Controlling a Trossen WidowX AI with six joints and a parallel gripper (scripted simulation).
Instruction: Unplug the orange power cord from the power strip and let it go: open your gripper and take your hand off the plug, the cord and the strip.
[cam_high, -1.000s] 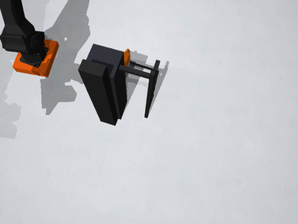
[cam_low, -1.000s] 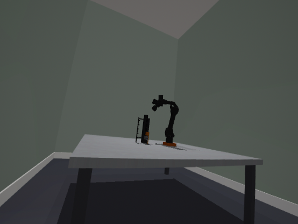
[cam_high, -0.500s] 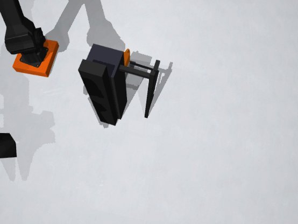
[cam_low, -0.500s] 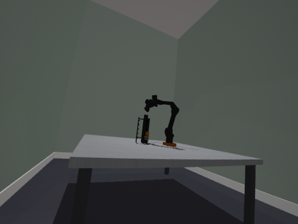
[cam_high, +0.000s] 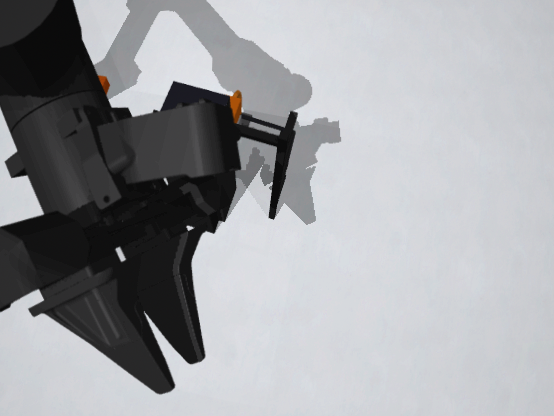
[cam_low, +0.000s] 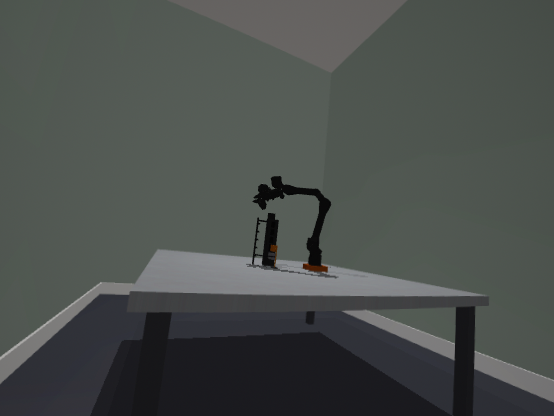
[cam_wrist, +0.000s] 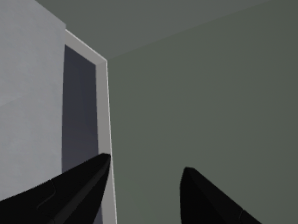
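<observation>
1. The orange plug (cam_high: 236, 104) sits in the upright black power strip (cam_low: 271, 239) on the table (cam_low: 210, 285).
2. A thin black rack (cam_high: 282, 165) stands just right of it.
3. The gripper (cam_high: 182, 372) hangs above the strip, fingers partly apart, gripping nothing.

Dim green walls (cam_low: 100, 125) surround a grey table (cam_low: 200, 280) on dark legs.

top overhead and close, exterior low and distant, wrist facing wall
</observation>
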